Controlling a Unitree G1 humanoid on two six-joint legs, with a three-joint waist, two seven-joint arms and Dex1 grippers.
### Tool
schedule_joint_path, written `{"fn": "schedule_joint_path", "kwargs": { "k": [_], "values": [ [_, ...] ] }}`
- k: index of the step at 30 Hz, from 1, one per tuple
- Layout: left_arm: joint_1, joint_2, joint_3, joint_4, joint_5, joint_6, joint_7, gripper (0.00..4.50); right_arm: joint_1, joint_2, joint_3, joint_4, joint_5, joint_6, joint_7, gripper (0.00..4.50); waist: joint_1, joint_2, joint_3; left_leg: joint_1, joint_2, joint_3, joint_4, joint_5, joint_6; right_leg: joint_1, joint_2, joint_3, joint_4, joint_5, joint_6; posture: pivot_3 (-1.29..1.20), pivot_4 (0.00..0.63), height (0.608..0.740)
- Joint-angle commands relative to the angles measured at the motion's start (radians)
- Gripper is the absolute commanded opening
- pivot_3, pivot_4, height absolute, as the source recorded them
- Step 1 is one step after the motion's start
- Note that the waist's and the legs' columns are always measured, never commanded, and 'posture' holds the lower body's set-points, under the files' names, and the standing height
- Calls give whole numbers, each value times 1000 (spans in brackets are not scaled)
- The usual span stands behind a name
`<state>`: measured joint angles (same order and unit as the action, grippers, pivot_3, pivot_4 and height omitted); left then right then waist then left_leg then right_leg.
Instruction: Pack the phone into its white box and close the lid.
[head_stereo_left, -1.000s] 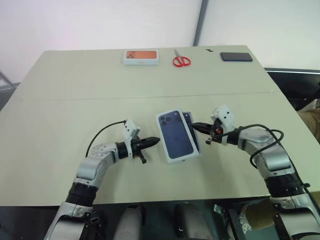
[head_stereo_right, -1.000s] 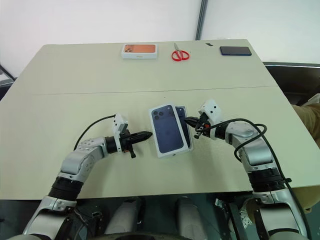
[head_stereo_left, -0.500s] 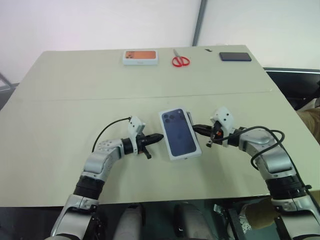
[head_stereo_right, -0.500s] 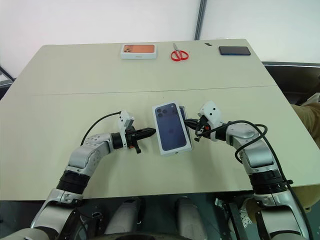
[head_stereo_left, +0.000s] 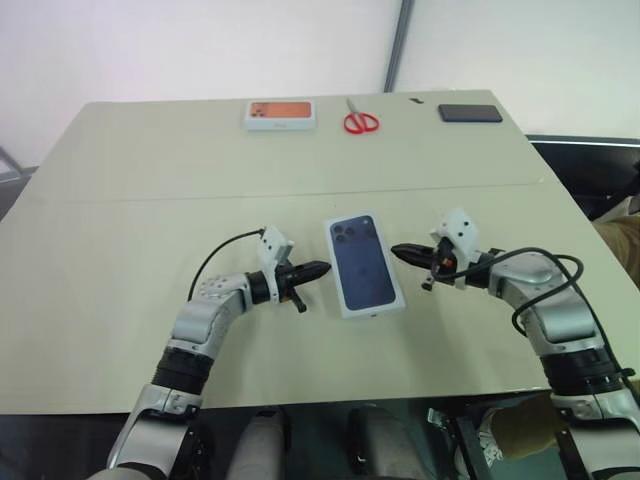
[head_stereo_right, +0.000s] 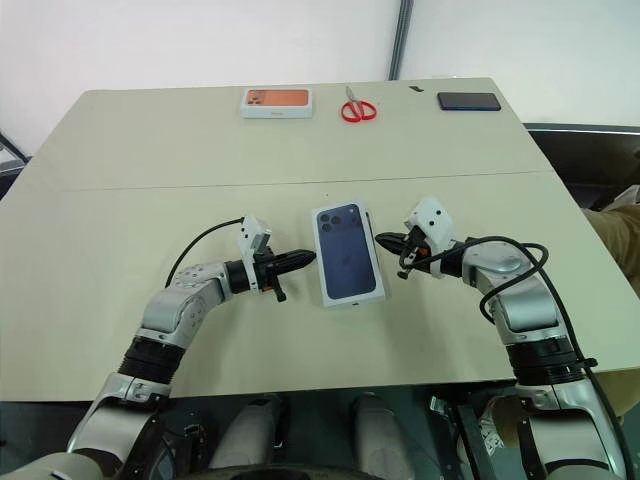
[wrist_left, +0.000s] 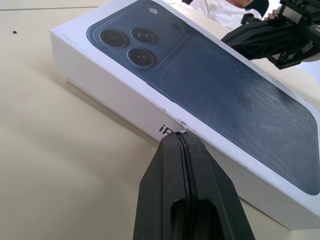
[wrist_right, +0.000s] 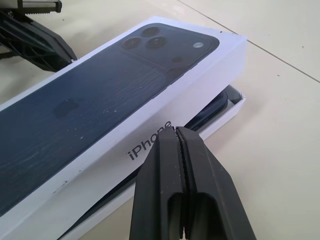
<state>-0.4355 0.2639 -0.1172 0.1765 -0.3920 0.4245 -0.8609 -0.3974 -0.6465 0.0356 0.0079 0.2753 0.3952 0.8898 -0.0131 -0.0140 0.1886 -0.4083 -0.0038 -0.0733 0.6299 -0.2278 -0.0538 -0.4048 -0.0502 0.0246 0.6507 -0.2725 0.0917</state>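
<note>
- Left gripper (head_stereo_left: 318, 268): its jaws are pressed together and hold nothing. The tip sits against the long side wall of the lid (head_stereo_left: 364, 262), just past the jaw tips.
- Right gripper (head_stereo_left: 402, 250): its jaws are likewise pressed together and empty, with the tip at the lid's opposite long side. The box lies between the two pairs of jaws.
- The lid is white cardboard with a dark blue phone printed on top. In the right wrist view it sits skewed, not fully down, on the white box (wrist_right: 231, 107).
- The phone (wrist_right: 212, 106) shows as a dark edge inside the tray, in the gap under the lid's raised side.
- Handling, as a judgement: the lid looks light, stiff and smooth, so it will probably slide on the bench (head_stereo_left: 150, 200) when nudged. Pushing on both long walls together, then pressing on top, seems safest.
- Beyond the jaws, at the far edge: an orange-topped white box (head_stereo_left: 281, 113), red scissors (head_stereo_left: 362, 121) and a black slab (head_stereo_left: 470, 113).
</note>
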Motion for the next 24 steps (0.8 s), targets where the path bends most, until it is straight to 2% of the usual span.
{"fn": "schedule_joint_path", "kwargs": {
  "k": [1,24],
  "values": [
    [-16,-9,18,-20,-3,-19,8,0,-25,5,-1,13,-29,-37,-17,42,0,0,0,0,0,0,0,0,0,0,0,0,0,0,0,0,150,740],
    [-67,-56,22,42,25,-55,34,0,-90,47,24,61,-91,-47,-48,42,0,0,0,0,0,0,1,0,0,0,0,0,1,0,0,0,150,740]
  ]
}}
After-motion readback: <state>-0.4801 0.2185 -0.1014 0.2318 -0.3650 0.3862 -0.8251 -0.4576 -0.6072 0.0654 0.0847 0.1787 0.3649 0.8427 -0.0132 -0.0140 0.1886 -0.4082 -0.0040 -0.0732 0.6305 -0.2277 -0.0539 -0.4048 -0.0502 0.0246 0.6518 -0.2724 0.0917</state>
